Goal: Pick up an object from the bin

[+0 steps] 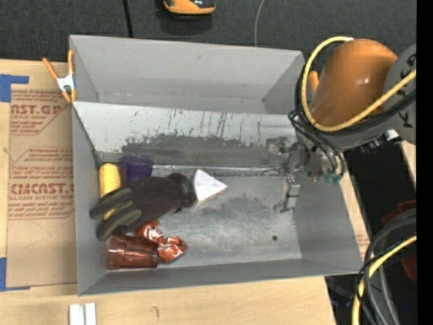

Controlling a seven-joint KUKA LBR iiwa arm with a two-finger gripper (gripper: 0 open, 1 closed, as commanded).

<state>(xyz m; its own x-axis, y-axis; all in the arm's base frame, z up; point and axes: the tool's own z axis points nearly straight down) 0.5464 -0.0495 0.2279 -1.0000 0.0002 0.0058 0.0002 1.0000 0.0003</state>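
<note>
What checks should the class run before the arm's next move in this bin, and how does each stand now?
1. Claw inside the bin: ok, over bare floor at the right.
2. Claw above a thing to pick: not ok, all things lie at the left.
3. Floor between claw and white wedge bare: ok.
4. White wedge apart from dark glove: not ok, they touch.
5. Purple cup free to lift: cannot tell, the glove hides its lower part.

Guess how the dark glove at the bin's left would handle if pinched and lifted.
Probably floppy: the glove lies limp with fingers splayed, so it would likely sag from a pinch. Soft fabric look, so likely light. It seems to touch the white wedge and the coppery wrappers, so lifting may nudge them.
</note>
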